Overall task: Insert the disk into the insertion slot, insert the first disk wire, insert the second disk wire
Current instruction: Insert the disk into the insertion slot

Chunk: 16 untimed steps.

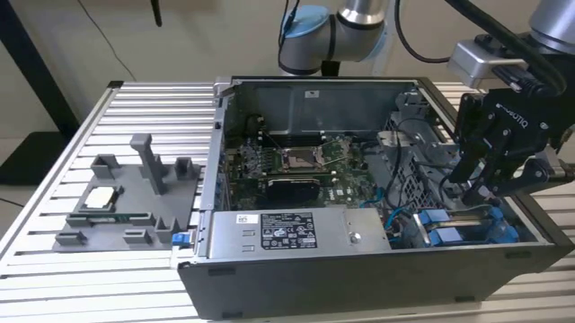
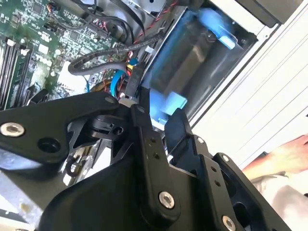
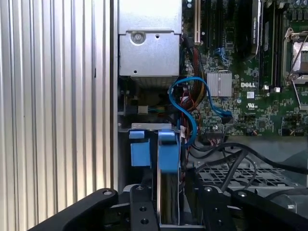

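Hanging over the case's corner at the exterior view's right, the pincer [image 1: 476,196] has its jaws parted astride the disk [image 3: 168,154], which sits in the insertion slot [image 3: 144,126]. A looped blue cable [image 3: 190,103] and black cables [image 3: 231,154] crowd just beside it, the power-supply box [image 1: 297,232] near. The case wall [image 1: 378,279] edges the slot, with ribbed tabletop [image 1: 153,108] beyond

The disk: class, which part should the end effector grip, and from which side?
Likely the two flat faces of the disk, pinched across its thin edge near the blue tabs, coming through the open side of the case: it stands edge-up, walls around the rest.
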Each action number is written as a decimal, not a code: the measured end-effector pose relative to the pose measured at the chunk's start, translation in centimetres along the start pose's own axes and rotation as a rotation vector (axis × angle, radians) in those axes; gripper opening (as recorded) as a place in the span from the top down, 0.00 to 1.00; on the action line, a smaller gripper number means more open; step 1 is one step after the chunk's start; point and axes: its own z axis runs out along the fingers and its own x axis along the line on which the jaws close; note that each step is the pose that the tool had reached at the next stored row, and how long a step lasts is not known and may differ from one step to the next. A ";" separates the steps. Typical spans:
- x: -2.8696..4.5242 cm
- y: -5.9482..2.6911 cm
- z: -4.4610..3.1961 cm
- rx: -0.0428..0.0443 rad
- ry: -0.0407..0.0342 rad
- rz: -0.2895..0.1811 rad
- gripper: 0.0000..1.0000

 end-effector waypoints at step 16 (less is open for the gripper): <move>-0.67 0.13 -0.83 0.0000 -0.0386 -0.001 0.60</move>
